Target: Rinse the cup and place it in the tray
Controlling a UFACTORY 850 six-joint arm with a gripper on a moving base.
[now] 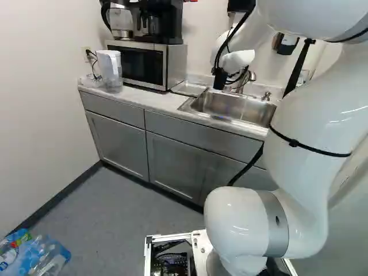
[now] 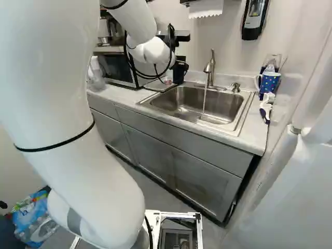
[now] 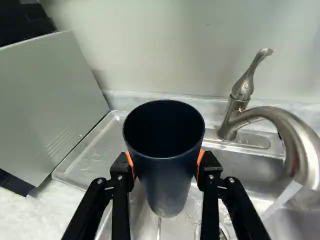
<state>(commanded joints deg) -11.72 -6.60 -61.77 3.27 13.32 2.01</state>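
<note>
At the end of my arm, the black gripper (image 2: 179, 68) is above the back left part of the sink in the right base view; there it blends with the dark cup. In the wrist view my gripper (image 3: 166, 164) is shut on the dark blue cup (image 3: 167, 187), its orange pads pressing on both sides. The cup's open mouth faces up toward the camera. Behind and beside the cup lies the shallow metallic tray (image 3: 95, 160), with drops on it. The faucet (image 3: 295, 135) stands on the cup's other side, and water (image 2: 204, 101) runs from it into the sink (image 2: 179, 104).
A microwave (image 1: 141, 64) stands beside the tray, with a clear pitcher (image 1: 109, 69) farther along the counter. Past the sink's other end are a blue dotted mug (image 2: 269, 82) and a white-and-blue brush (image 2: 266, 104). Bottles in plastic wrap (image 1: 43, 256) lie on the floor.
</note>
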